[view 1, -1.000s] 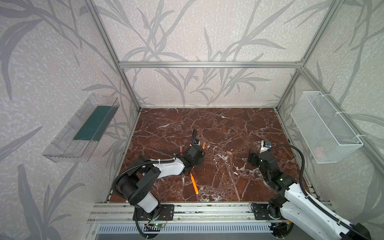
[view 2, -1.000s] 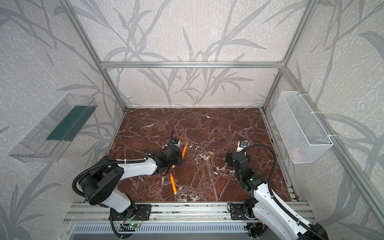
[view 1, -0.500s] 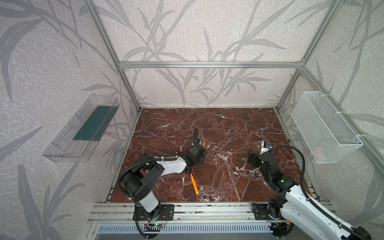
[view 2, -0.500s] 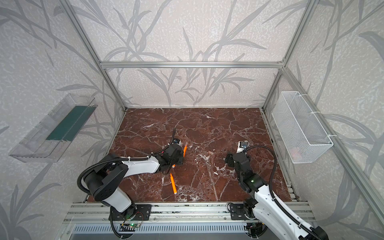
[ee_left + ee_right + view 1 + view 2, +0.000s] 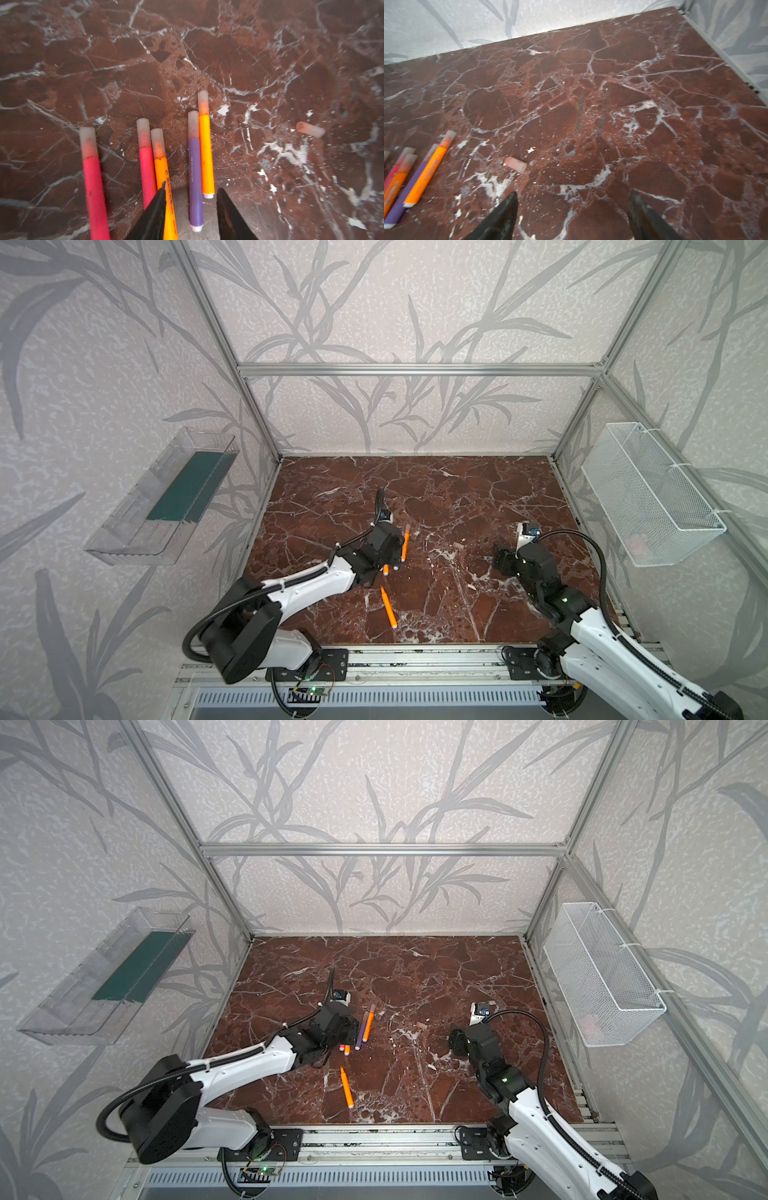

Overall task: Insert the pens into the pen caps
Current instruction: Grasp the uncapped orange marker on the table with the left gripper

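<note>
And the left hand [image 5: 192, 186] hovers half-open over the five capped pens [image 5: 195, 166], gripping nothing, right hand [image 5: 573, 192] wide and empty near the last loose cap [image 5: 516, 164] on the bench [image 5: 633, 124], so I'd pinch that mid-body, mouth clear for the bare orange pen [image 5: 388, 608].

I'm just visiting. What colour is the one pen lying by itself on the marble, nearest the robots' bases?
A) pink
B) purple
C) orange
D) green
C: the lone pen is orange and its pointed tip is bare. The purple pen lies farther back, among the capped pens.
</note>
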You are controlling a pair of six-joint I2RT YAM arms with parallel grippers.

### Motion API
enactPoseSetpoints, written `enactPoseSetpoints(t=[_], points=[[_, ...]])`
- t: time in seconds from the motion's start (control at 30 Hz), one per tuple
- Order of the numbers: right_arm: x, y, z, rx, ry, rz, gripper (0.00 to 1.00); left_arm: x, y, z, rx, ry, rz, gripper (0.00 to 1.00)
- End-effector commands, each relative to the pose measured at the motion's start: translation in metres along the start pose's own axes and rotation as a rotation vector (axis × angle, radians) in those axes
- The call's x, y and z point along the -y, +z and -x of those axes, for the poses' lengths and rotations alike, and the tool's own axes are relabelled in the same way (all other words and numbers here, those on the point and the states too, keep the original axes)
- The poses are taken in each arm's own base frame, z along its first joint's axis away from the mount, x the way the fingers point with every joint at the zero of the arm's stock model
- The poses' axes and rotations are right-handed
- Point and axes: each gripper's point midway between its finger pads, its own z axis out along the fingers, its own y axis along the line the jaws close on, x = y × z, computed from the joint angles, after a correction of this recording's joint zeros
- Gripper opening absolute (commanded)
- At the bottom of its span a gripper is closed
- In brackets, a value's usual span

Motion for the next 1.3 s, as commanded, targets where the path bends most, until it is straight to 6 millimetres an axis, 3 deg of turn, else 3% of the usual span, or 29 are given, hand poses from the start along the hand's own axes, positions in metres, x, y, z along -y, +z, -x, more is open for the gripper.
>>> enactPoseSetpoints(t=[0.0, 0.13, 0.23, 0.37, 0.57, 0.8, 1.07, 1.27], points=[[-0.050, -0.012, -0.007, -0.075, -0.023, 0.206, 0.80, -0.022, -0.028, -0.014, -0.002, -0.074, 0.033, 0.44], [-0.079, -0.025, -0.006, -0.068, -0.133, 0.231, 0.80, -0.043, -0.062, -0.028, 0.022, -0.165, 0.031, 0.45], [-0.085, -0.026, 0.003, -0.029, -0.152, 0.245, 0.81, -0.063, -0.082, -0.051, -0.002, -0.274, 0.055, 0.44], [-0.076, -0.026, 0.017, 0.063, -0.160, 0.201, 0.85, -0.074, -0.093, -0.094, -0.111, -0.394, 0.042, 0.43], [-0.056, -0.028, 0.033, 0.144, -0.192, 0.109, 0.87, -0.075, -0.082, -0.151, -0.274, -0.432, 0.076, 0.43], [-0.012, -0.009, 0.020, 0.120, -0.173, -0.067, 0.89, -0.038, -0.070, -0.152, -0.251, -0.383, 0.011, 0.47], [-0.009, -0.005, 0.013, 0.121, -0.154, -0.055, 0.89, -0.015, -0.053, -0.163, -0.296, -0.364, 0.044, 0.46], [-0.010, -0.003, 0.011, 0.113, -0.159, -0.052, 0.89, -0.007, -0.050, -0.160, -0.272, -0.355, 0.048, 0.46]])
